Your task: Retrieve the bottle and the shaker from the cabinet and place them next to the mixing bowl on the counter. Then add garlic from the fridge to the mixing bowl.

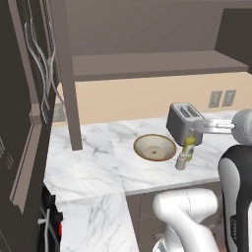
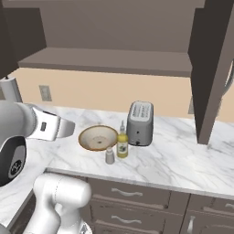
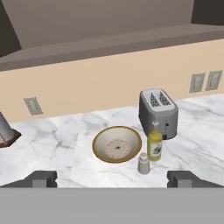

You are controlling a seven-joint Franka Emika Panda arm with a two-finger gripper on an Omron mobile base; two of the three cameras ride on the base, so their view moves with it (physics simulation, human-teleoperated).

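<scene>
Hovering with jaws spread wide and empty, the gripper (image 3: 112, 178) is seen at the hand view's bottom edge.

Just above it, at centre, the shaker (image 3: 143, 163) and upright bottle (image 3: 154, 145) are placed beside the mixing bowl (image 3: 117, 145) on the counter (image 3: 65, 144); garlic is judged the remaining step.

Even, soft rendered light, faint shadows under the cabinet (image 2: 109, 61), slightly coarse, no glare

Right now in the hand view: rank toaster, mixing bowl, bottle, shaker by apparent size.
1. mixing bowl and toaster: look alike in area, bowl wider, toaster taller; not ranking them.
2. bottle
3. shaker
All stand close together on the counter, so nearness hardly skews this.
</scene>
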